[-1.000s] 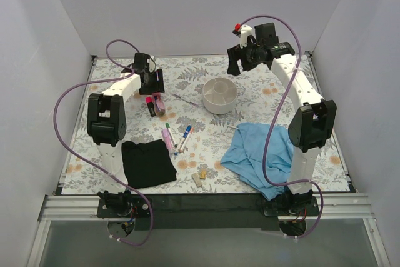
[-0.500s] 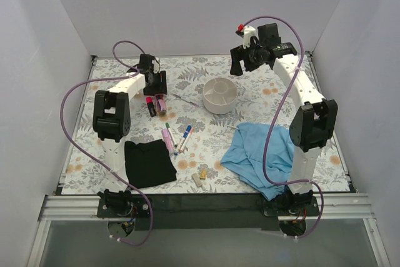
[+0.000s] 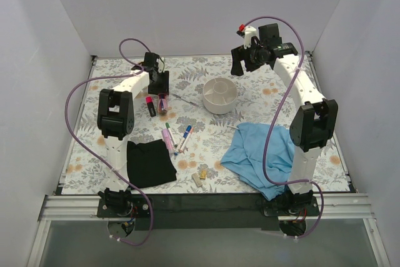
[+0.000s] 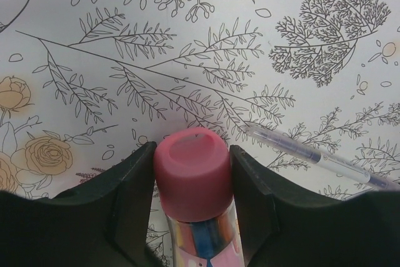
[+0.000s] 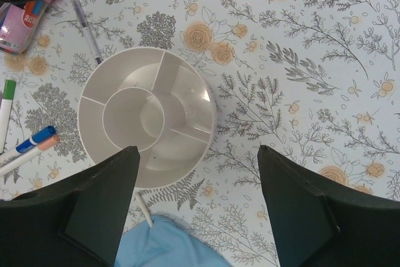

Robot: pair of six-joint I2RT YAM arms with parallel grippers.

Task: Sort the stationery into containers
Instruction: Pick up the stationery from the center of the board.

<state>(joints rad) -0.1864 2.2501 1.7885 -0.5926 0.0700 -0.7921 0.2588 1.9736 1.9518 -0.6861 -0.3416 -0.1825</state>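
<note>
No lettering can be read anywhere; the print on the pink highlighter is too blurred.

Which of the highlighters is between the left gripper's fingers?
The pink-capped highlighter nearest the bowl; the left gripper clamps its cap. The red-and-black one lies free beside it.

One organiser, two cloths, two erasers

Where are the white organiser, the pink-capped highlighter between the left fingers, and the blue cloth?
white organiser point(image 5: 149, 119): right wrist view, floor of its centre cup.
pink-capped highlighter point(image 4: 192, 166): left wrist view, top of the pink cap.
blue cloth point(image 3: 247, 148): top external view, middle of the fabric.
</note>
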